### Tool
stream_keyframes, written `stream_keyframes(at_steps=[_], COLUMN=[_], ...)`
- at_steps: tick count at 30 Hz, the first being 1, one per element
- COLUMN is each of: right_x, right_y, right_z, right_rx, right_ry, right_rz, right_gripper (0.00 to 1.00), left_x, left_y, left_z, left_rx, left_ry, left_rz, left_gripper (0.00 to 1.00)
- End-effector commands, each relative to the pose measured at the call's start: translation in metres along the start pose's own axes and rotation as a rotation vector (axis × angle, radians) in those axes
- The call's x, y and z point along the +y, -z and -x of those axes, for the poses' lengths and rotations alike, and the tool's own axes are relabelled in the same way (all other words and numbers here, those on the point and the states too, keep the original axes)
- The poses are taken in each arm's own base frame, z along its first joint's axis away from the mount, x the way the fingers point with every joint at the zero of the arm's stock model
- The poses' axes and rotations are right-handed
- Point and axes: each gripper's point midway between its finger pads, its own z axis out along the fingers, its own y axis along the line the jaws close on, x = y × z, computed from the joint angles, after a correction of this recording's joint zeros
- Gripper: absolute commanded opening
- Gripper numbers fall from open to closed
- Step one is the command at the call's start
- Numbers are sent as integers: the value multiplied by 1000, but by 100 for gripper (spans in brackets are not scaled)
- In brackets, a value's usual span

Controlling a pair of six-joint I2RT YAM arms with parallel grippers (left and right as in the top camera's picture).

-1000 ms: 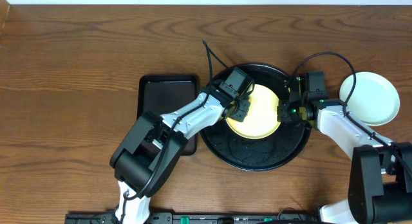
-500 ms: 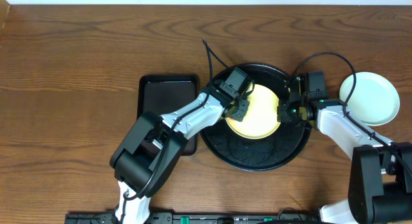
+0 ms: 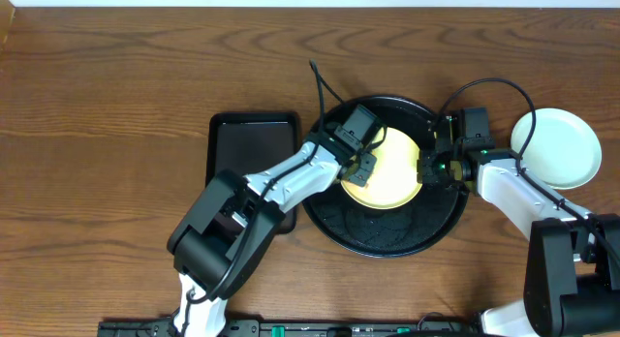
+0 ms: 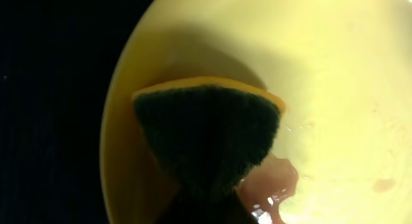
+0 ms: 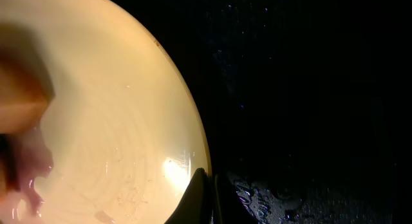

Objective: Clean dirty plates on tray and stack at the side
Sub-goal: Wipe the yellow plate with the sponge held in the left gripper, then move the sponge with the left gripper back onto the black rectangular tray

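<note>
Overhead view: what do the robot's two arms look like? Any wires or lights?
The left arm and right arm have white links between black joints. The left gripper and right gripper are black. A black cable loops above each wrist; a green light glows on the right one.

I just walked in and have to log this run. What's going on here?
The left hand holds a sponge against the yellow plate, which lies in the round tray. A reddish smear shows beside the sponge. The right hand pinches the plate's right rim, apparently steadying it. One pale plate sits on the table to the right, off the tray.
</note>
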Motion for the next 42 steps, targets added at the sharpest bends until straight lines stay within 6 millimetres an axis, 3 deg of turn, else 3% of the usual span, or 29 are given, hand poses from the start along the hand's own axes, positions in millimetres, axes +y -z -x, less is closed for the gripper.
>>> stream_keyframes(at_steps=[1, 8, 16, 19, 21, 24, 28, 31, 34, 36, 39, 42], right_x=[-6, -6, -6, -6, -6, -6, -6, -6, -6, -6, -6, -6], right_y=[-1, -1, -1, -1, -1, -1, -1, -1, -1, -1, -1, -1], right_z=[-4, -4, -4, -4, -4, -4, -4, -4, -4, -4, -4, -4], right_rx=[9, 10, 10, 10, 10, 10, 10, 10, 10, 9, 9, 9], right_ry=[-16, -16, -16, -16, -16, -16, -16, -16, -16, -16, -16, -16], right_rz=[-9, -9, -9, -9, -9, -9, -9, -9, -9, -9, -9, -9], right_gripper=[1, 1, 1, 1, 1, 1, 1, 3, 9, 14, 21, 24], left_x=[-12, -21, -65, -69, -68, -61, -34, -9, 13, 26, 46, 74], left_y=[-15, -42, -32, -27, -17, 19, 93, 150, 192, 206, 210, 194], left_z=[-28, -59, -72, -64, -42, 15, 100, 138, 147, 141, 123, 95], left_rx=[77, 183, 282, 275, 235, 113, -126, -261, -301, -282, -219, -161], left_ry=[-19, 31, 137, 178, 213, 283, 376, 438, 456, 460, 489, 547], left_rz=[0, -29, -278, -326, -372, -496, -693, -834, -938, -985, -1030, -948], left_gripper=[8, 8, 8, 8, 8, 8, 8, 8, 8, 8, 8, 8])
